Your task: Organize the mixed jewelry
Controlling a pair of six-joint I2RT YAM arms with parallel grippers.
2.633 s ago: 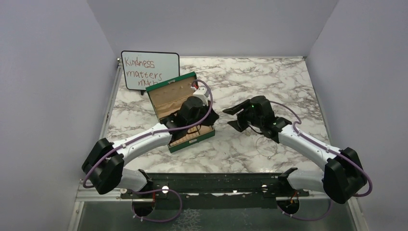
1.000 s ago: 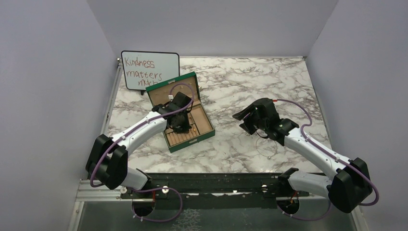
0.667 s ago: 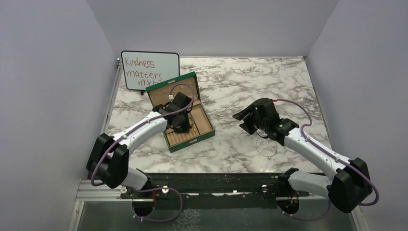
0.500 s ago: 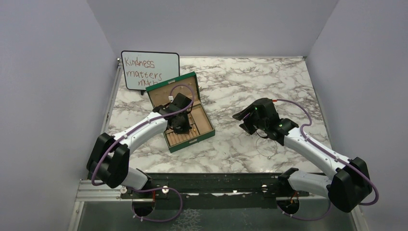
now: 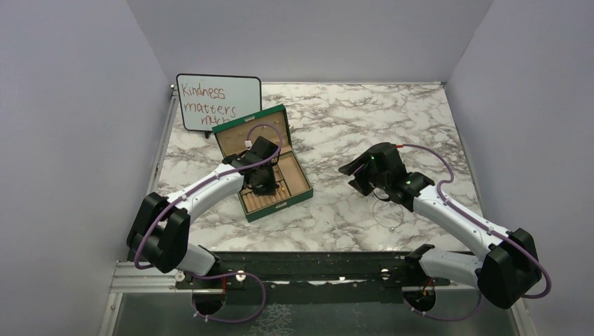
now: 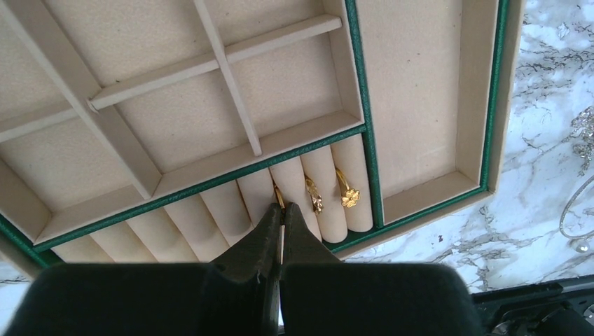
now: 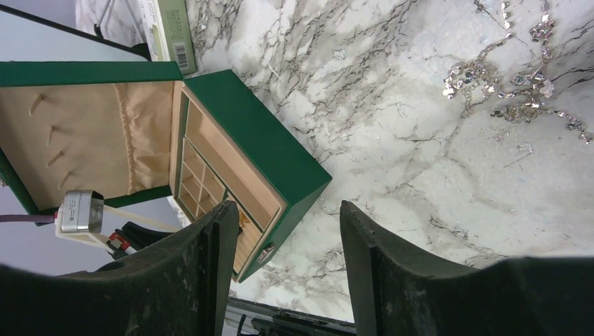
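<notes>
The green box (image 5: 279,207) lies open on the marble. In the left wrist view my left gripper (image 6: 282,208) is shut on a gold ring (image 6: 278,195), pinched at the tips and set in a slot of the tan ring rolls. Two more gold rings (image 6: 313,195) (image 6: 347,194) sit in the slots to its right. My right gripper (image 7: 287,213) hangs open and empty above the table, right of the box (image 7: 260,137). Silver bits (image 7: 501,84) lie scattered on the marble. A thin silver wire loop (image 5: 387,213) lies by the right arm.
A whiteboard (image 5: 218,102) with writing stands behind the box at the back left. A small white-and-green carton (image 7: 169,28) stands next to it. The box's tan compartments (image 6: 189,112) hold nothing. The box lid (image 7: 84,133) stands upright.
Since the oldest frame the left gripper has moved from the box's right side down onto the ring rolls, and the right arm has shifted right. Over the last second almost nothing has moved.
</notes>
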